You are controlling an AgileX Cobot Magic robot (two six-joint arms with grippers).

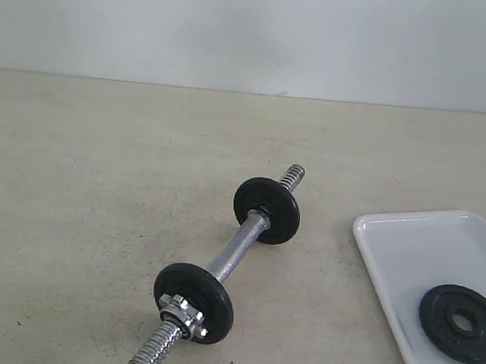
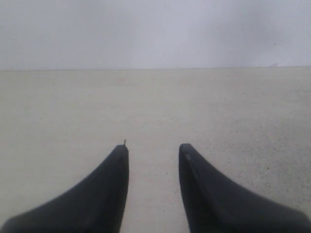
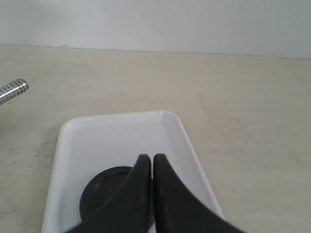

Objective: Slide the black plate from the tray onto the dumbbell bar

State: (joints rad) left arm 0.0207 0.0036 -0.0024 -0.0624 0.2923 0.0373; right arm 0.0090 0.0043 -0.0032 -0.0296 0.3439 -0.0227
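Note:
The black plate (image 1: 462, 322) lies flat in the white tray (image 1: 410, 243) at the right of the exterior view. The dumbbell bar (image 1: 237, 251) lies diagonally on the table's middle, carrying two black discs (image 1: 266, 210) (image 1: 193, 303) and a silver nut collar (image 1: 186, 313) near its front end. No arm shows in the exterior view. In the right wrist view my right gripper (image 3: 152, 158) is shut with nothing in it, hovering over the black plate (image 3: 102, 191) in the tray (image 3: 116, 136); a threaded bar end (image 3: 12, 91) shows at the edge. My left gripper (image 2: 153, 147) is open over bare table.
A pale wall rises behind the beige tabletop (image 1: 95, 184). The tray runs off the exterior view's right and bottom edges, and the bar's front threaded end (image 1: 148, 355) reaches the bottom edge.

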